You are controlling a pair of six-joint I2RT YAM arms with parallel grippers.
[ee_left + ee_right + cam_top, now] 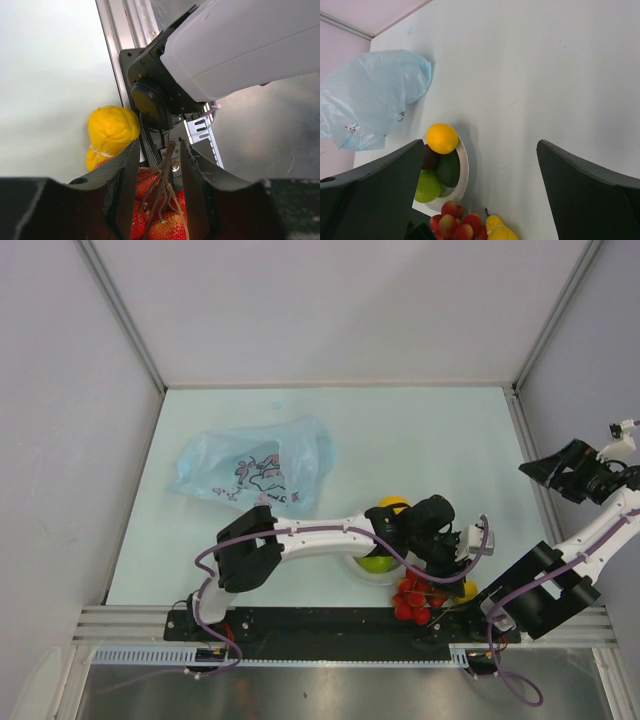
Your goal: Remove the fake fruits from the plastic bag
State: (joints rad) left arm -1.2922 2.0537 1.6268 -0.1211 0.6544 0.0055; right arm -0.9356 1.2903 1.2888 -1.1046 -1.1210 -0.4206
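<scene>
**Left fingers flank the grape stem**

We see the left gripper narrowed about the brown stem of the red grapes at the tabletop's near edge, with slivers of gap on either side. Whether it grips, we cannot tell. The right gripper gapes wide and empty by the right edge. Beside the grapes lies a lumpy yellow fruit, half hidden. The orange, avocado and apple share the plate. Toward the far left corner lies the plastic bag, its print unreadable.
</scene>
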